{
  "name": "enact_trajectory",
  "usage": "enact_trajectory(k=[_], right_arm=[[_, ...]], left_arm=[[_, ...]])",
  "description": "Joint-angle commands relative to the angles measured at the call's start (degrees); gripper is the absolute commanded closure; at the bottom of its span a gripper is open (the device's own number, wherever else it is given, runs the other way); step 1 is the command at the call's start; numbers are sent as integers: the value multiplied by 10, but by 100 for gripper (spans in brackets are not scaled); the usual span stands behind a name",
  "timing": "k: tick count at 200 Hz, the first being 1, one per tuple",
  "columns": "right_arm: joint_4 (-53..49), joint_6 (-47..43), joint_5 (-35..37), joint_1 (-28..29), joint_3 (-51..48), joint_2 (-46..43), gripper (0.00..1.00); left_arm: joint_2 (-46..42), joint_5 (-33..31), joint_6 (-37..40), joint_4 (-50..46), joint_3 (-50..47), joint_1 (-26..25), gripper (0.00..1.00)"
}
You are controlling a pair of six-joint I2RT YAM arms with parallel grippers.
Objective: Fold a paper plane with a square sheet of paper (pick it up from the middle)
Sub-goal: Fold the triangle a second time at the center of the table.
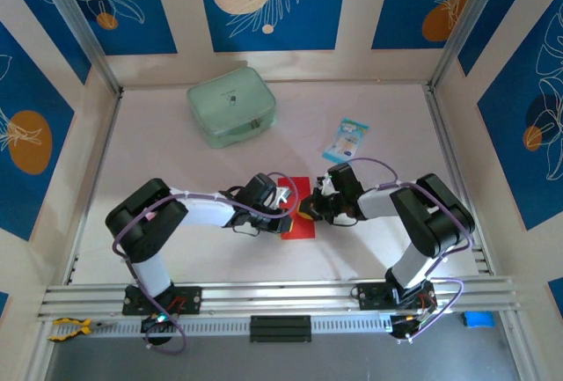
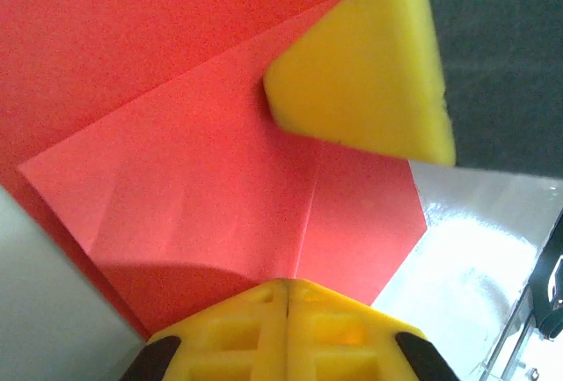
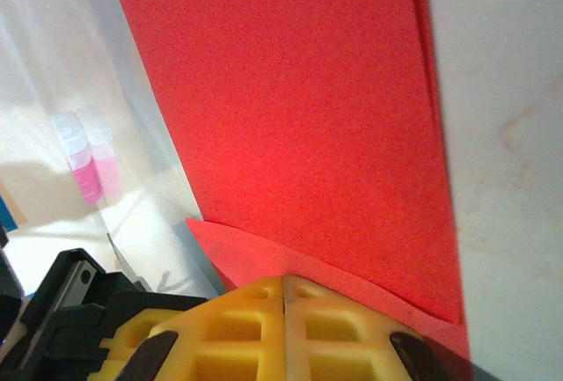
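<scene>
bright red square sheet of paper, partly folded with creased flaps, flat on the table

The red sheet of paper lies flat on the pale desk a little below the centre of the frame, showing as a narrow upright strip. The left jaws come in from the left and the right jaws from the right. Both are closed and sit over the paper, the right at its middle and the left nearer its lower left, with a gap between the tips. A pale green zip pouch rests above and to the left, near the back wall. A small blue-white packet lies to the paper's upper right, apart from it. Blue leaf-patterned panels line the back.
</scene>
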Motion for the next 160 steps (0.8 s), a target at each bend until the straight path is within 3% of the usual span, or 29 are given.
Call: enact_trajectory(k=[1, 74, 105, 160], right_arm=[[5, -20, 38, -34, -18, 16, 96], [19, -37, 9, -73, -13, -29, 96], [-16, -42, 20, -36, 2, -74, 94], [-14, -2, 50, 52, -1, -33, 97]], left_arm=[[8, -22, 2, -67, -24, 4, 100], [2, -25, 3, -71, -19, 4, 100], [0, -28, 4, -71, -19, 4, 100], [0, -30, 2, -69, -18, 4, 100]])
